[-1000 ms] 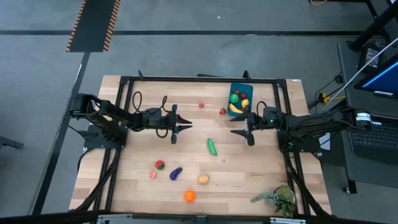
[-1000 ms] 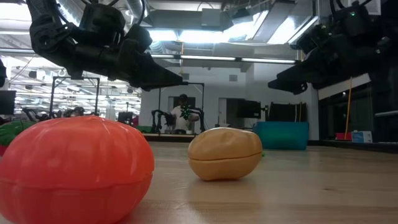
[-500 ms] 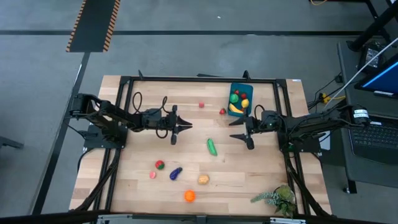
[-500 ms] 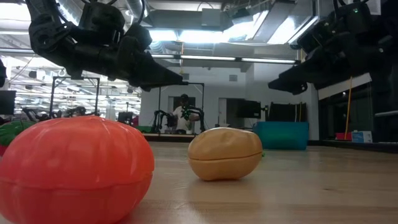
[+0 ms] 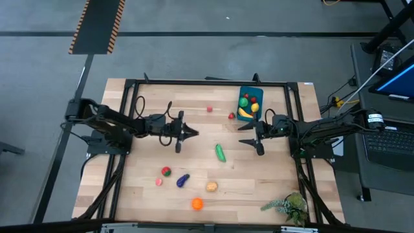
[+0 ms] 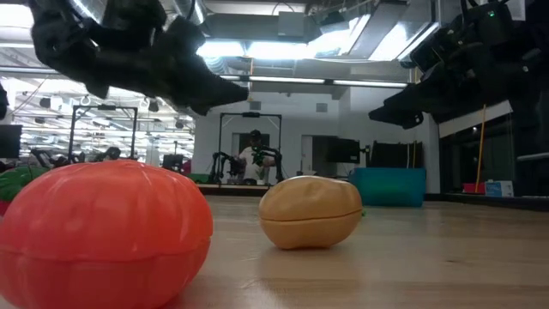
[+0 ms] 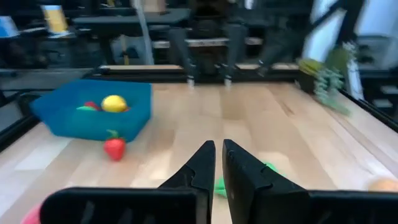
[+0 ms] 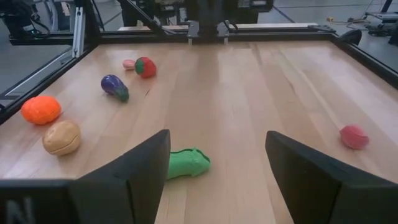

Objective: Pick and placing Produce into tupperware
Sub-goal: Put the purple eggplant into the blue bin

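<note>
While the green cucumber (image 5: 220,153) lies mid-desk, long axis running from far left to near right, the right pincer (image 5: 251,139) hangs wide just beside it; the left pincer (image 5: 185,134), pinched empty, is farther.

A light wooden counter (image 5: 259,188) carries everything, edged by a black metal frame (image 5: 207,82). A leafy green sprig (image 5: 288,206) lies at its near right corner. A black-and-yellow striped mat (image 5: 97,26) lies on the grey floor beyond.
</note>
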